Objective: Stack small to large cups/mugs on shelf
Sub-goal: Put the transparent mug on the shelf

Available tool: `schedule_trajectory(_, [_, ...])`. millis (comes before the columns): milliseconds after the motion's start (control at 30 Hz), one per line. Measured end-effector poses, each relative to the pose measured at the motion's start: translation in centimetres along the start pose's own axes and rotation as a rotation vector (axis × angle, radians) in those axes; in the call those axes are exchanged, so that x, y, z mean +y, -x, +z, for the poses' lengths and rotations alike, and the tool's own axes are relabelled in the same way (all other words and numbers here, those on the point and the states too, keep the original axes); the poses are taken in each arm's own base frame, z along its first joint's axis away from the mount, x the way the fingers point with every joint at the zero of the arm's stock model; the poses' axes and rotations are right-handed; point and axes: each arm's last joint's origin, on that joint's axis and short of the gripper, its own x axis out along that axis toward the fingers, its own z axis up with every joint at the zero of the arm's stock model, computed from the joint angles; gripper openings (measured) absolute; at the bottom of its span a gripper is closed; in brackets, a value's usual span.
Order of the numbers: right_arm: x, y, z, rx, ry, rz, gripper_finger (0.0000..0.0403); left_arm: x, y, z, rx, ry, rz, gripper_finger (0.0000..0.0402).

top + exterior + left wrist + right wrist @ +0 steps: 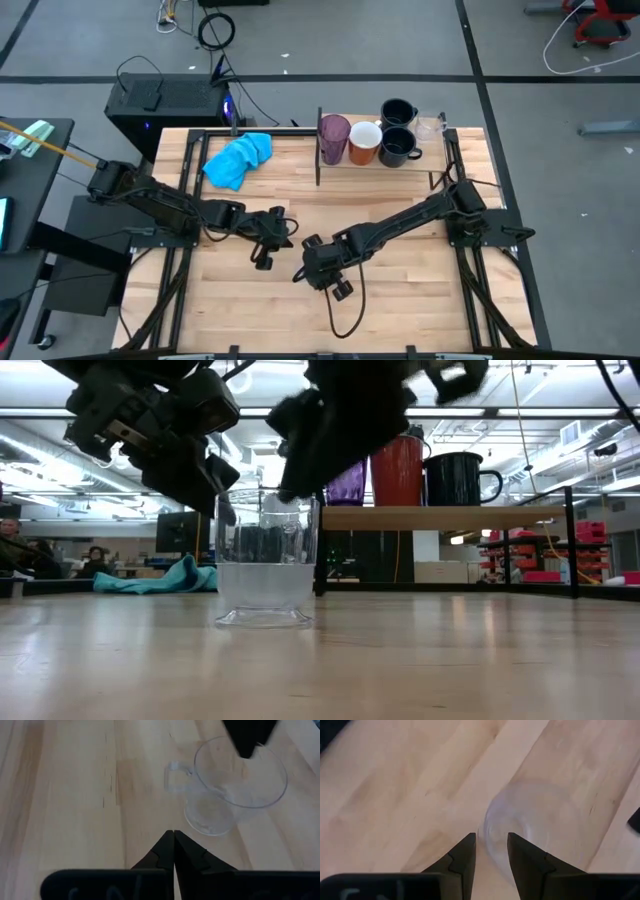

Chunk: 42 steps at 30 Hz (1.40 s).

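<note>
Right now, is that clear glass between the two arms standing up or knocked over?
Upright. The clear glass stands on its base on the tabletop, mouth up, and looks empty.

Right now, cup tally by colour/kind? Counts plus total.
Purple tumbler: 1
Orange mug: 1
Dark navy mugs: 2
Clear glasses: 2, one by the navy mugs, one with a handle on the table under the grippers
Total: 6

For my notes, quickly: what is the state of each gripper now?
Left gripper: closed, holding nothing.
Right gripper: open above the clear glass, holding nothing.
</note>
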Motion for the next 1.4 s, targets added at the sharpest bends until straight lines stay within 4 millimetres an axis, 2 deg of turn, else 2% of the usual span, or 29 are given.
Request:
schedule_trajectory(267, [-0.1,-0.4,-0.2,0.019,0.028,-0.013,0.0109,0.0,0.0,-0.1,0.006,0.004,0.0,0.0022])
schedule_trajectory(433, [-0.1,-0.3,-0.4,0.035,0.03,-0.011,0.0074,0.0,0.0,-0.1,0.007,0.004,0.001,0.0028])
schedule_trajectory(667, [-0.4,-0.3,-0.6,0.047,0.02,-0.011,0.0011,0.0,0.0,-0.1,0.011,0.003,0.001,0.0015])
schedule_trajectory(833, [-0.5,0.5,-0.9,0.08,-0.02,-0.004,0.0013,0.0,0.2,-0.2,0.021,0.002,0.001,0.0013])
schedule_trajectory(1067, [-0.3,5.5,-1.7,0.155,-0.147,-0.009,0.0005,0.0,2.0,0.1,0.019,0.004,0.001,0.0024])
schedule_trajectory(1267, [-0.3,10.9,-2.2,0.132,-0.23,-0.048,0.0007,0.1,3.4,0.5,-0.023,0.006,0.0,0.0015])
schedule_trajectory(1400, [-0.5,15.1,-3.0,0.092,-0.317,-0.106,0.0004,0.1,3.5,0.4,-0.012,0.01,0.0,0.0013])
